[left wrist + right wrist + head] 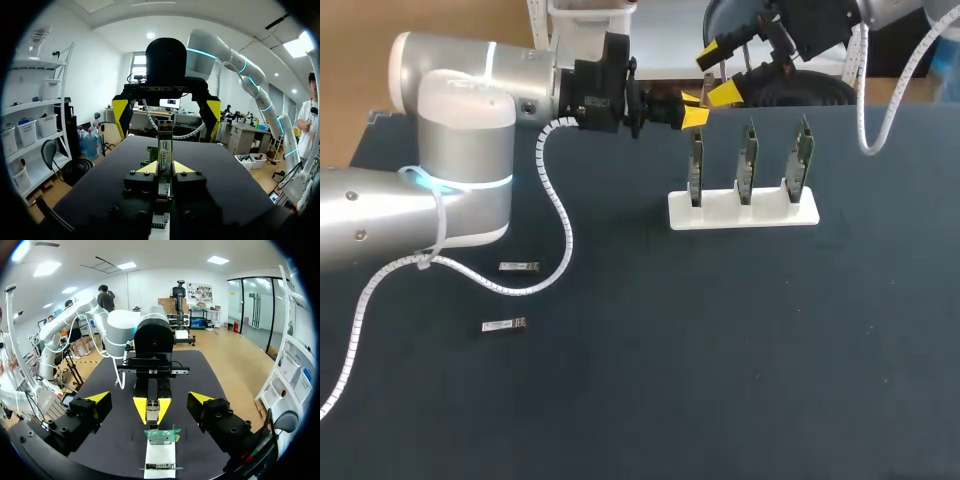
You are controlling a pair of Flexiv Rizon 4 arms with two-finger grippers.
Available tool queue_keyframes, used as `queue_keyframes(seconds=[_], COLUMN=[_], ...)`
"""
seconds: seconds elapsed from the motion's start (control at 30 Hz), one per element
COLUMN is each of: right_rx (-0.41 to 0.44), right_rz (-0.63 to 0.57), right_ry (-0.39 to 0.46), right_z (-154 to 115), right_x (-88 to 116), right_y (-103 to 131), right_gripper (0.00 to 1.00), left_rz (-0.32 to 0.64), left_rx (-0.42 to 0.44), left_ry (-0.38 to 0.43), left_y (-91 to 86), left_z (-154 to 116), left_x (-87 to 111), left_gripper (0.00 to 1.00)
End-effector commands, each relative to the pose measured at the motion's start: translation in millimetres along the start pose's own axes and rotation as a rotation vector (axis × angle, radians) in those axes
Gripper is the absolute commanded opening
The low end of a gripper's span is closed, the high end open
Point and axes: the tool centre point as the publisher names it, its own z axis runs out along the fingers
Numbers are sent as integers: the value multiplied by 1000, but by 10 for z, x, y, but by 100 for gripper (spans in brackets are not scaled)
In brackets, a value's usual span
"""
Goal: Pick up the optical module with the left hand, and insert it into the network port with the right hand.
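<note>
Your left gripper [165, 169] pinches the module [165, 147] between its tips, while your right gripper [717, 75] gapes wide, holding nothing, just ahead.

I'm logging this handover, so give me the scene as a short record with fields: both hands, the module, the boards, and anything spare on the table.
left hand: shut on the module, held out towards the right hand
right hand: open, facing the left hand, not touching the module
boards: three, upright in a white holder
module position: over the left end of the holder, not yet in a port
spare modules: two, flat on the table by the left arm, the second at
</note>
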Motion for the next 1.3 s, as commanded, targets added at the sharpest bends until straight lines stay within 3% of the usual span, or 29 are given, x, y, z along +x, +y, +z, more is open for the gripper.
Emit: queue_keyframes(seconds=[0.03, 0.13, 0.17, 0.2, 0.97, 1.0, 1.03, 1.3], right_rx=[10, 16, 24, 26, 23, 23, 22, 21], right_rz=[9, 14, 16, 18, 29, 29, 29, 34], right_ry=[-2, -4, -4, -6, -1, -1, 0, -5], right_z=[20, 24, 24, 25, 37, 36, 35, 25], right_x=[15, 28, 32, 36, 109, 112, 115, 124], right_y=[4, 16, 21, 23, 115, 120, 125, 138], right_gripper=[100, 100, 45, 0, 0, 0, 0, 0], left_rz=[1, 1, 1, 1, 1, 1, 1, 5], left_rx=[-1, -1, -1, -1, -1, -1, -1, 4], left_ry=[-3, -3, -3, -3, -3, -3, -3, -1], left_y=[5, 5, 5, 5, 5, 5, 5, 10], left_z=[5, 5, 5, 5, 5, 5, 5, -35], left_x=[9, 9, 9, 9, 9, 9, 9, 7], left_gripper=[0, 0, 0, 0, 0, 35, 100, 100])
